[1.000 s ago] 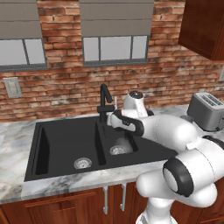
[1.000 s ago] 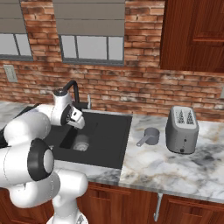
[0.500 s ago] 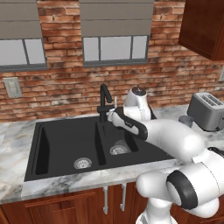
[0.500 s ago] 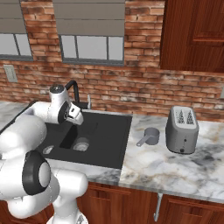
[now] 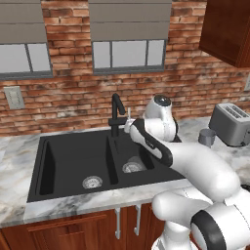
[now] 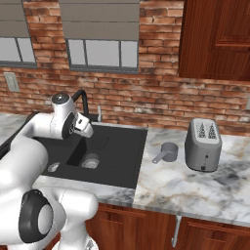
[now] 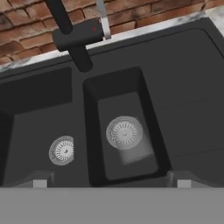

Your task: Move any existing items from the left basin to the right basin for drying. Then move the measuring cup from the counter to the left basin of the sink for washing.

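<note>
The grey measuring cup stands on the marble counter just left of the toaster, its handle pointing toward the sink; it also appears at the right. The black sink has a wide left basin and a smaller right basin; the left looks bare except for its drain, and a clear, glass-like item lies in the right. My gripper hangs above the right basin beside the faucet, far from the cup. In the hand view its fingertips stand wide apart at the bottom corners, open with nothing between them, looking down on the right basin.
A black faucet rises behind the divider, close to my hand. A silver toaster stands on the right counter. A brick wall with windows runs behind the sink, and a wooden cabinet hangs at the upper right.
My hand has lifted slightly over the right basin, near the faucet, and the arm's elbow has swung back. The cup and toaster have stayed in place.
</note>
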Robot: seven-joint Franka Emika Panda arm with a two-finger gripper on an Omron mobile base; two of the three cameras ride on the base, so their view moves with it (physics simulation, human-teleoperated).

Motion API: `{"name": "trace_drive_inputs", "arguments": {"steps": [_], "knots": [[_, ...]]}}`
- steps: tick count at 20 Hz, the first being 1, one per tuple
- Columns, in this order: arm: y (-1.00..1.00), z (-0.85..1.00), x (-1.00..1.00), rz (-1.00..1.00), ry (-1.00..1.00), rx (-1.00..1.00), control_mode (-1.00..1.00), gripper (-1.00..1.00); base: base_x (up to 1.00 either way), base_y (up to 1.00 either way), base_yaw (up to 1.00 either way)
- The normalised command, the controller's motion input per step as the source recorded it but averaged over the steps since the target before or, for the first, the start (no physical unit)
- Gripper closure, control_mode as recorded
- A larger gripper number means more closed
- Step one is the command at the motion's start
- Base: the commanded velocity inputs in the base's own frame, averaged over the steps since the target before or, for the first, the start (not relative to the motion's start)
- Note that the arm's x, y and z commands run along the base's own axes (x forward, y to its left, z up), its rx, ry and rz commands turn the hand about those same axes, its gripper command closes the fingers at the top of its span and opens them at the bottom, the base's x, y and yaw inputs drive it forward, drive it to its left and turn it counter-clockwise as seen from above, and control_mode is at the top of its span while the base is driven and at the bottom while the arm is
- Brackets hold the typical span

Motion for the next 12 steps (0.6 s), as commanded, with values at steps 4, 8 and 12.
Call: {"name": "trace_drive_inputs", "arguments": {"steps": [4, 8, 12], "knots": [[-0.26, 0.23, -0.13, 0.0, -0.02, 0.0, -1.0, -1.0, 0.0, 0.0, 0.0], [-0.31, 0.27, -0.01, 0.0, -0.01, 0.0, -1.0, -1.0, 0.0, 0.0, 0.0], [-0.34, 0.27, 0.0, 0.0, 0.0, 0.0, -1.0, -1.0, 0.0, 0.0, 0.0]]}}
